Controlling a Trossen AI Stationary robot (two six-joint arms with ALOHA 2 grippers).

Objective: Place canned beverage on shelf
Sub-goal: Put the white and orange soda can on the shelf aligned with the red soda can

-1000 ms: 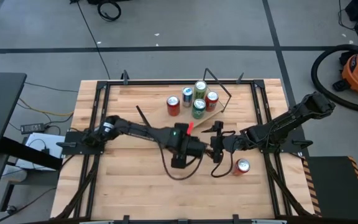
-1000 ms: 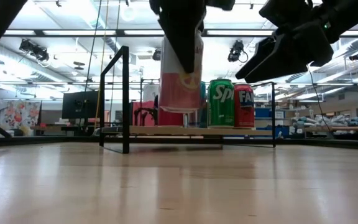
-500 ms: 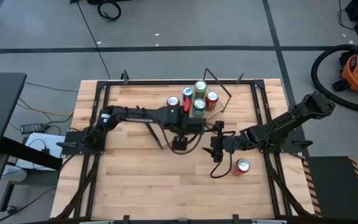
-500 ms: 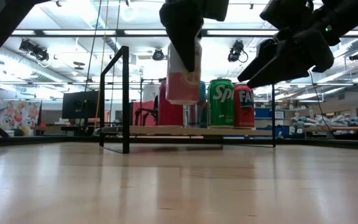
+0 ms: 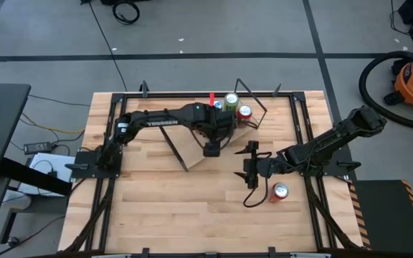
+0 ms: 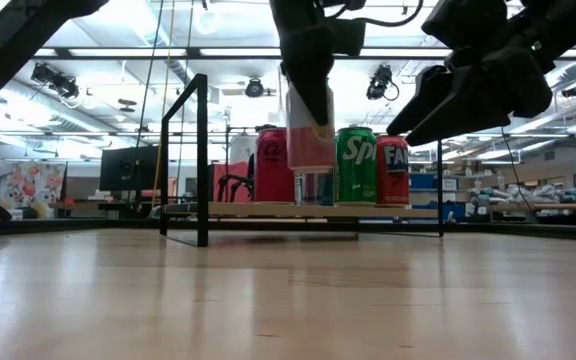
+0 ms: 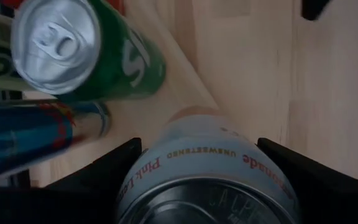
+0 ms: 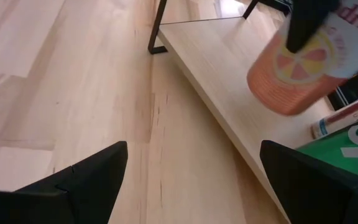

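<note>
A pink-and-white can hangs over the shelf, a light-wood board with black rod frames at its ends, and my left gripper is shut on it. The shelf board lies slantwise at mid-table. On it stand a red can, two green cans, another red can and a blue can. My right gripper stands open to the right of the shelf, with nothing between its fingers. In the right wrist view, the held can shows above the board. My left gripper pinches the can between its two fingers, one on each side of the can's wall, at the upper part. The fingers come from above, pointing steeply down. The can hangs upright below them, clear of the shelf board.
One more can stands on the tabletop beside my right arm, near the table's right edge. Black rails frame the table. The shelf's upright rod frame stands at its left end. Bare tabletop spreads toward the near edge.
My left gripper has carried the pink can toward the table's far edge, from in front of the shelf to over its board beside the standing cans. The can has stayed upright and clear throughout.
</note>
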